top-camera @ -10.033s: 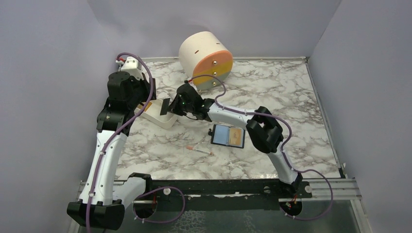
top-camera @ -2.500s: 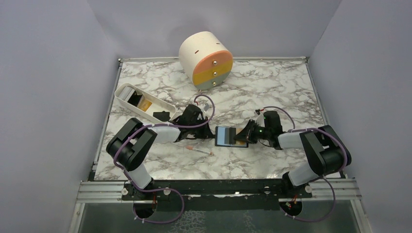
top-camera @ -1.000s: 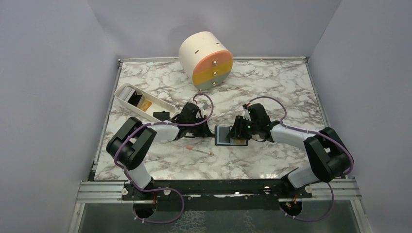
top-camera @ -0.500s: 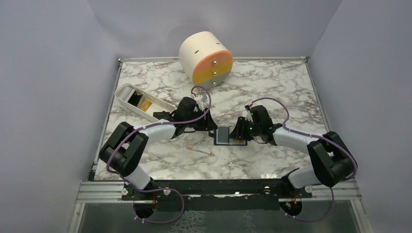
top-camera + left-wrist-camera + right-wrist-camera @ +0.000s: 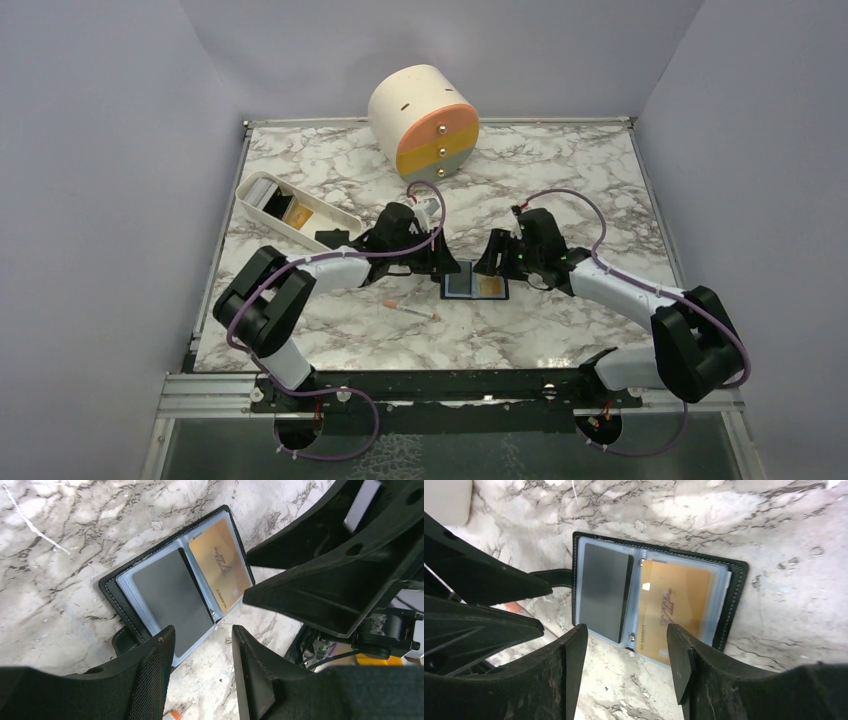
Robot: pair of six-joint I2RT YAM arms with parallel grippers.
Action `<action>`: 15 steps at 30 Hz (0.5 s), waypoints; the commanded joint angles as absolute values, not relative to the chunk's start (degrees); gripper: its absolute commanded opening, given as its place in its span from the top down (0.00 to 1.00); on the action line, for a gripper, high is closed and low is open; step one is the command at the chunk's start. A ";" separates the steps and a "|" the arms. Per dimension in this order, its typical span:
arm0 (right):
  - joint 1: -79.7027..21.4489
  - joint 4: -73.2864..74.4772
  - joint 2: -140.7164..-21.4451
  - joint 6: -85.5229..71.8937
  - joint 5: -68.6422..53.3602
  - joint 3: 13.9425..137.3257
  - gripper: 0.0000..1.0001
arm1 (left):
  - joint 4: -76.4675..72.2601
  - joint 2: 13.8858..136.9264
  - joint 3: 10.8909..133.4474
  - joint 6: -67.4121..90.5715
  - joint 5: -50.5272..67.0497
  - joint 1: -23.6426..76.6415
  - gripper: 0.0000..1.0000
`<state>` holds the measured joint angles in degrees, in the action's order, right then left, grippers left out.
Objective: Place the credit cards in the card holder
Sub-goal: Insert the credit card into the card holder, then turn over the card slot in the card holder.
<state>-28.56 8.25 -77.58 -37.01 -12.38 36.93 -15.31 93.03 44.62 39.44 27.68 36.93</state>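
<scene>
while card holder [image 5: 736, 600] lies open, cards [image 5: 674, 607] [image 5: 604, 590] sit inside.

Lab robot cell, plain walls [image 5: 100, 150], marble tabletop [image 5: 560, 180]

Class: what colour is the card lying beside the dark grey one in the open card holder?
The card is golden orange; right wrist view shows it best.
</scene>
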 commanded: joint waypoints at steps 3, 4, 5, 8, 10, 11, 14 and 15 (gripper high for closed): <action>-28.22 13.22 -75.02 -35.74 -5.78 38.09 0.36 | -18.01 96.08 46.58 40.35 30.97 38.14 0.53; -28.06 12.76 -75.17 -35.89 -6.37 37.75 0.36 | -18.06 96.44 46.46 40.27 30.83 38.24 0.54; -27.97 12.33 -75.48 -36.01 -6.86 37.51 0.35 | -18.03 96.84 46.30 40.16 30.52 38.23 0.54; -27.80 11.59 -76.58 -36.20 -7.58 36.94 0.35 | -18.13 98.60 45.90 39.87 29.80 38.23 0.55; -27.72 11.34 -77.01 -36.18 -7.46 36.70 0.35 | -18.21 99.59 45.59 39.83 29.72 38.24 0.55; -27.75 11.22 -77.09 -36.12 -7.33 36.50 0.35 | -18.24 99.94 45.48 39.70 29.66 38.23 0.56; -27.69 10.59 -77.06 -36.12 -6.59 35.81 0.35 | -18.20 100.70 45.18 39.37 29.41 38.23 0.56; -27.69 10.49 -77.22 -36.12 -6.33 35.57 0.35 | -18.22 100.92 45.10 39.30 29.32 38.23 0.57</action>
